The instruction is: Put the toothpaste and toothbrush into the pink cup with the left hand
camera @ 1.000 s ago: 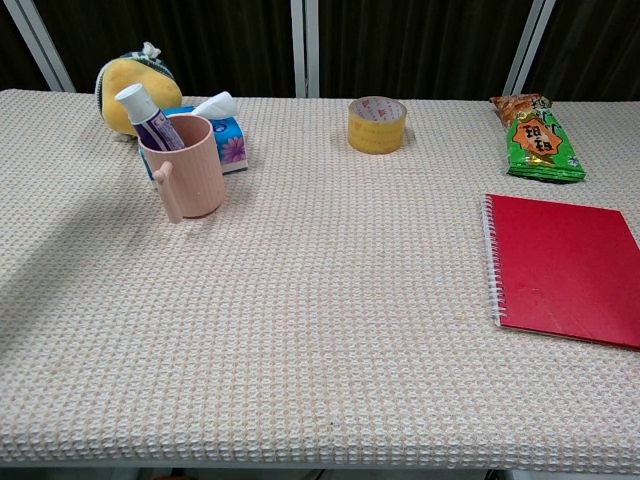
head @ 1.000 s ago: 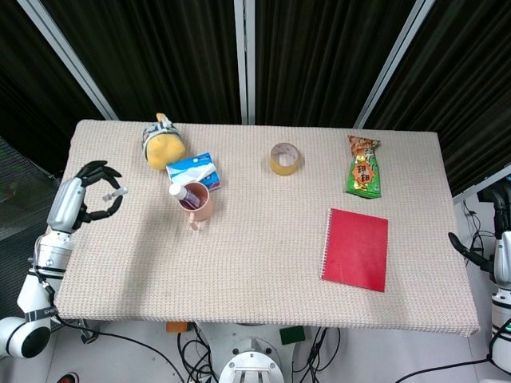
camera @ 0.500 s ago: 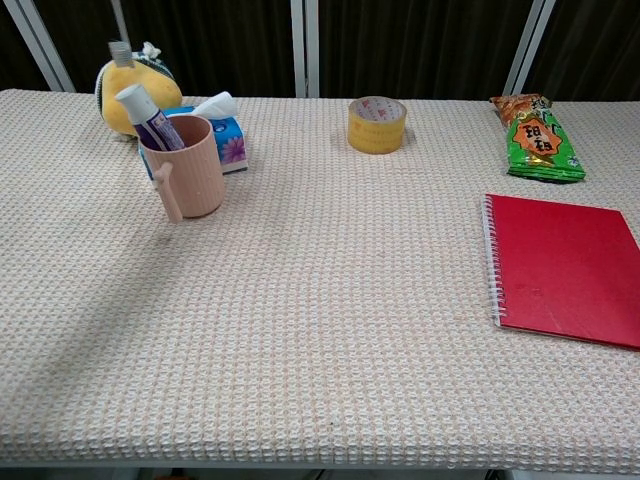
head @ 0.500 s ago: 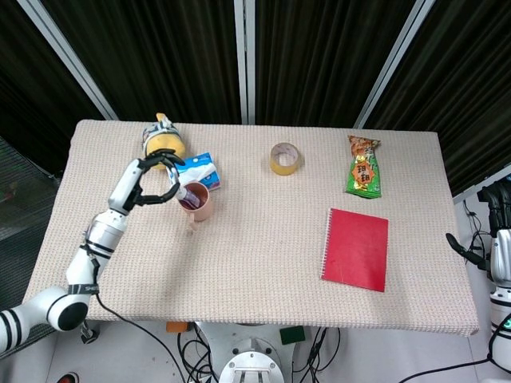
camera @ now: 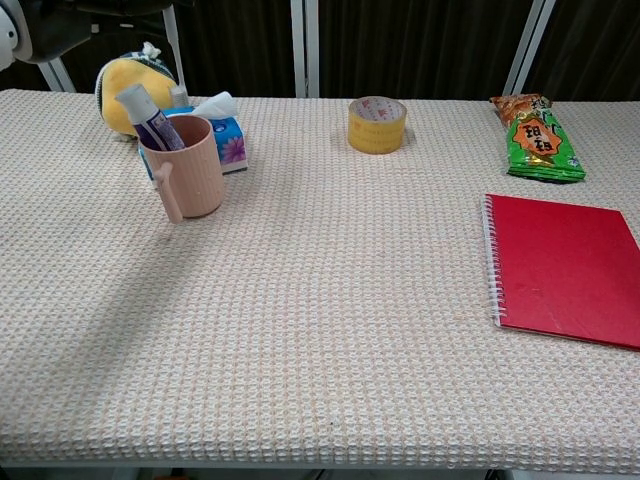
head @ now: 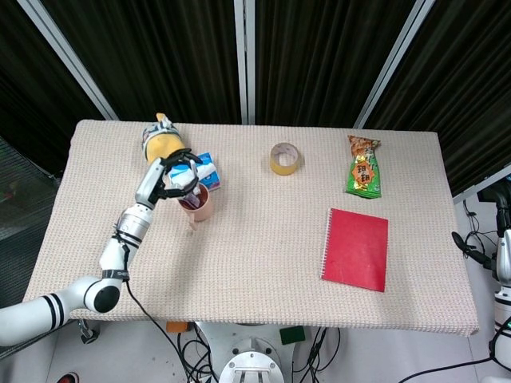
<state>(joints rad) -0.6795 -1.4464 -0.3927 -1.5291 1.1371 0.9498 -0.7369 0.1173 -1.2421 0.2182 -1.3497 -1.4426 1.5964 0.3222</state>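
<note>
The table (head: pixel 263 255) is covered with a woven beige cloth, and its front left part is bare. The red notebook (head: pixel 355 249) lies near the right edge. The left hand (head: pixel 177 177) hangs over the pink cup (head: pixel 196 203), fingers curled downward around a thin white object, probably the toothbrush, but it is too small to be sure. The right hand (head: pixel 501 209) is only partly visible beyond the right edge; it is open. The pink cup stands at back left with the toothpaste (camera: pixel 148 117) leaning inside. Behind it are a tissue pack (camera: pixel 222 133) and a yellow plush toy (camera: pixel 130 85). The tape roll (camera: pixel 377 124) and the snack bag (camera: pixel 535 138) lie along the back.
</note>
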